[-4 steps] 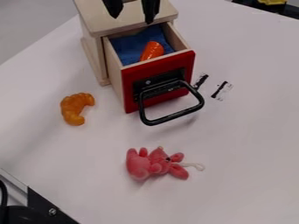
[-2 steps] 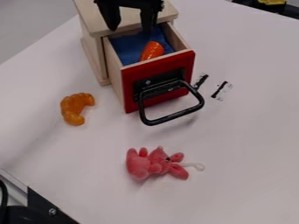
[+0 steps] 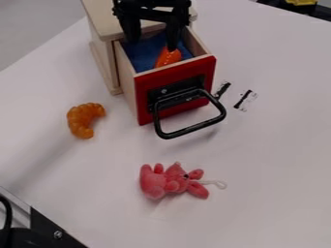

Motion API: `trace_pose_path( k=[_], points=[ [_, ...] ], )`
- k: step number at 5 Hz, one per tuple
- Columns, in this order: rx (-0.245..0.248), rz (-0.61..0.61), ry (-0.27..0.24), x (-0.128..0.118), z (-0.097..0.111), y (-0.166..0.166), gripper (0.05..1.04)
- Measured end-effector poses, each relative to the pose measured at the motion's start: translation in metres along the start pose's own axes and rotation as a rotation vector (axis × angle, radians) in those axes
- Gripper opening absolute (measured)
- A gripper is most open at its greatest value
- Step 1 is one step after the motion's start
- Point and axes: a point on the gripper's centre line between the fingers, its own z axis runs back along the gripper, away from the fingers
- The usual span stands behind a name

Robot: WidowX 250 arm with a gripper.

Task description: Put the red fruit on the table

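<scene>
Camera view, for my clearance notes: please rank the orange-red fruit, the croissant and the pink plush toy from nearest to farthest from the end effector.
From the end effector:
1. Orange-red fruit, inside the drawer.
2. Croissant, left of the drawer.
3. Pink plush toy, in front of the drawer.

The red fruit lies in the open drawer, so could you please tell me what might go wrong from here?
One fingertip of the open tool overlaps the red fruit in view, so descending might nudge it rather than straddle it. The fruit lies near the front panel of the drawer, which the tool could bump. The blue cloth around it might get pinched too.
</scene>
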Motion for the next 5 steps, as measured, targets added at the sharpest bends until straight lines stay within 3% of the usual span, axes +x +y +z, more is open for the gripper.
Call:
trace_pose_path(
  k=[4, 5],
  points=[
    [0.015, 0.003, 0.082, 0.004, -0.052, -0.01, 0.959],
    [0.023, 0.002, 0.068, 0.007, -0.055, -0.011, 0.682]
  ],
)
